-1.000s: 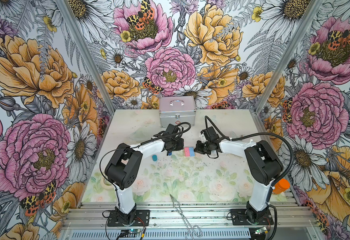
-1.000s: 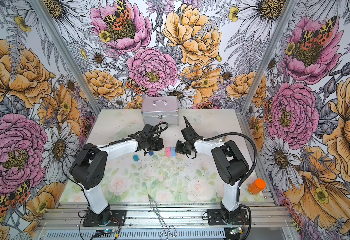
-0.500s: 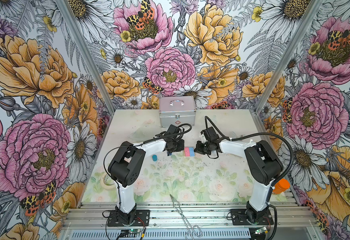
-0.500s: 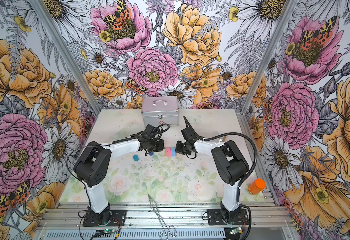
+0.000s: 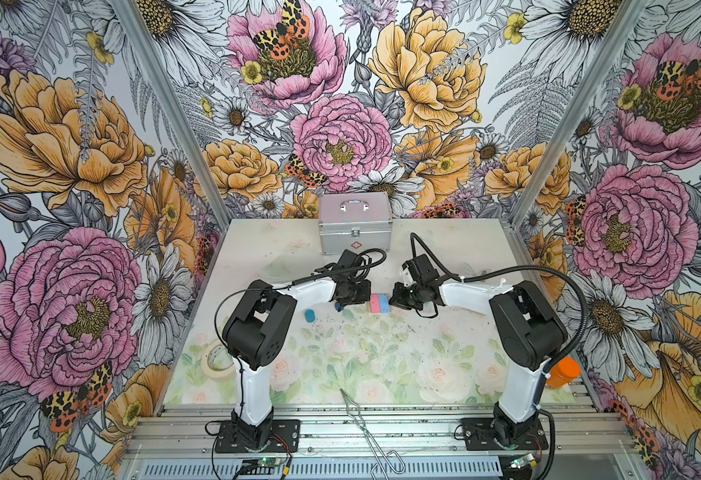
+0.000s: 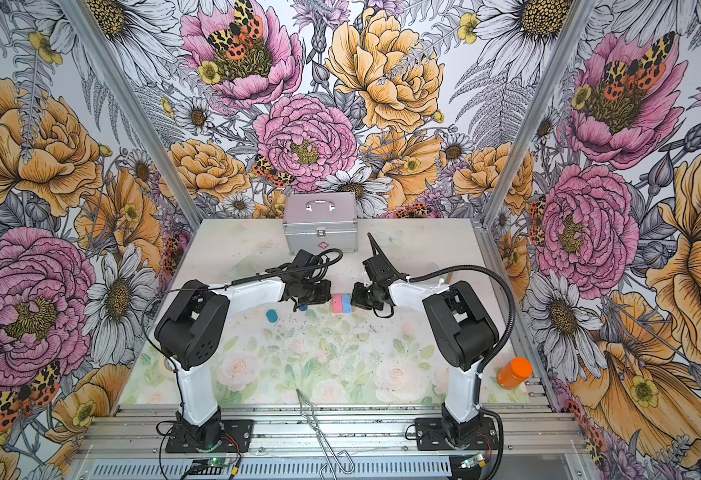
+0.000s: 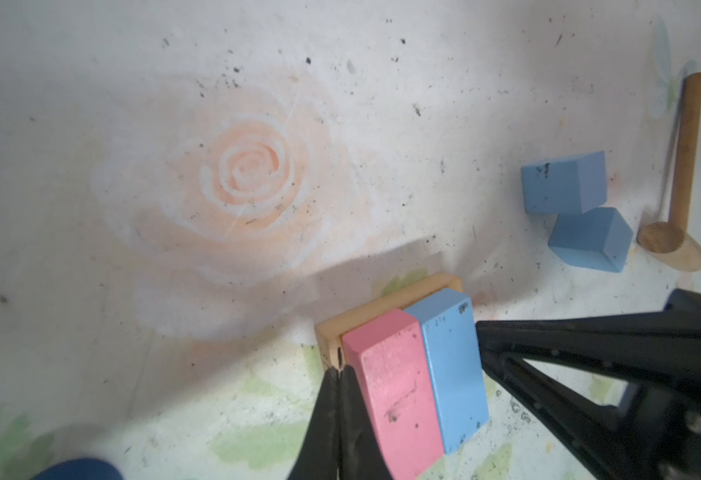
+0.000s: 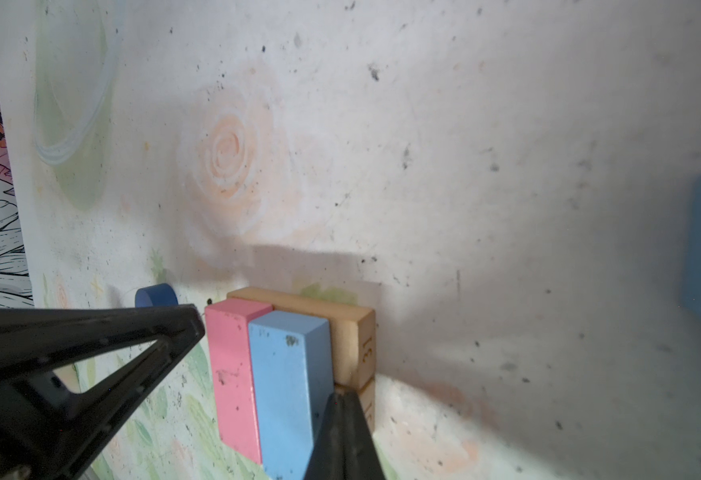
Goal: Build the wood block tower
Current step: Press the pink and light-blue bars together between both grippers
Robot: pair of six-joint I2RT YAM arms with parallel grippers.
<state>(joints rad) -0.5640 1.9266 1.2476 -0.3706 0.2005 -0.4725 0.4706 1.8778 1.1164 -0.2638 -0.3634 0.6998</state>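
Tape roll lies at the left edge of the counter. Teal cylinder lies on its side, apart from the rest. Dark blue cylinder sits just beside the left gripper, partly hidden under it in both top views.

Left jaws are clenched on nothing. In the left wrist view the tips are right at the corner of the tan planks, against the pink slab.

The tower so far is at mid-counter, between the two grippers: pink slab and blue slab lie flush side by side on the planks.

Right gripper: jaws clenched and empty, with the tips at the blue slab's outer side.

Two light blue cubes touch each other just beside a wooden spoon. They show only in the wrist views.

Silver case stands at the back centre. Tongs lie at the front edge. Orange bottle is at the far right.
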